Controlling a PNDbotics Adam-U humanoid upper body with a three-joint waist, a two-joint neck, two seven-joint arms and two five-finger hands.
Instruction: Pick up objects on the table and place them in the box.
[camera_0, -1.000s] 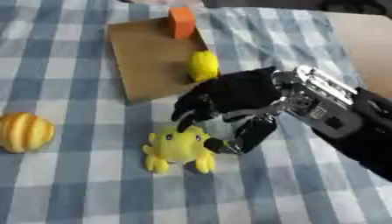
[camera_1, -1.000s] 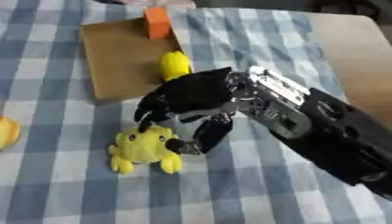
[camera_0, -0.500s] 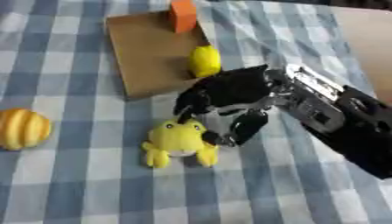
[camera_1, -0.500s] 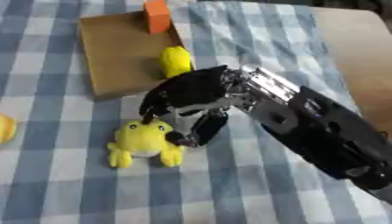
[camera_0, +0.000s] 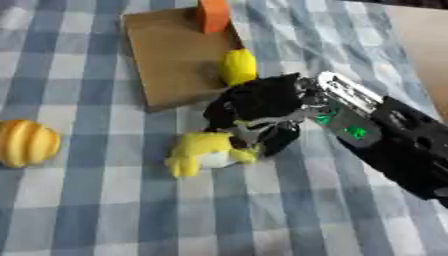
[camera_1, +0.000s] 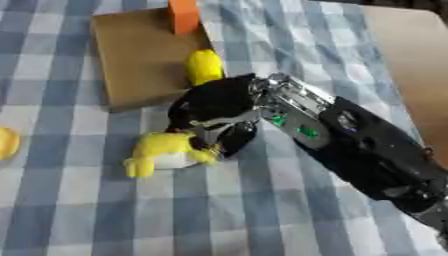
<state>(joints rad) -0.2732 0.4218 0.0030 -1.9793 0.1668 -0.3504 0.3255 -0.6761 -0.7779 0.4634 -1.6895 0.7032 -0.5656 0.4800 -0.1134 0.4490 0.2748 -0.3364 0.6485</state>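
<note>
Left eye view shows the yellow plush toy (camera_0: 203, 152) lying on the checked tabletop (camera_0: 105, 210), just in front of the near edge of the flat brown box (camera_0: 175, 55). The right hand (camera_0: 258, 112) is over the toy's far side, its fingers (camera_0: 278, 140) curled down and touching the toy's upper edge; whether they have closed round it I cannot tell, since the black palm hides the contact. The left hand is out of sight.

The step in hand looks like the grasp of the toy. To do it well, the fingers should probably get under or round the soft body rather than only pinch a limb, because a plush thing will likely sag and slip from a shallow hold. A straight lift seems wise before any move toward the box, so the toy clears the tabletop cloth and does not drag it.

Relative to the toy, the box lies just beyond, so the carry is short. A yellow lemon-like thing (camera_0: 238, 66) rests at the box's near right edge, close behind the hand, and an orange block (camera_0: 213, 15) stands at the far edge. The bare brown middle of the box seems the safest spot to set the toy down. Well to the toy's left sits an orange ribbed toy croissant (camera_0: 26, 142), apparently still to be collected.
</note>
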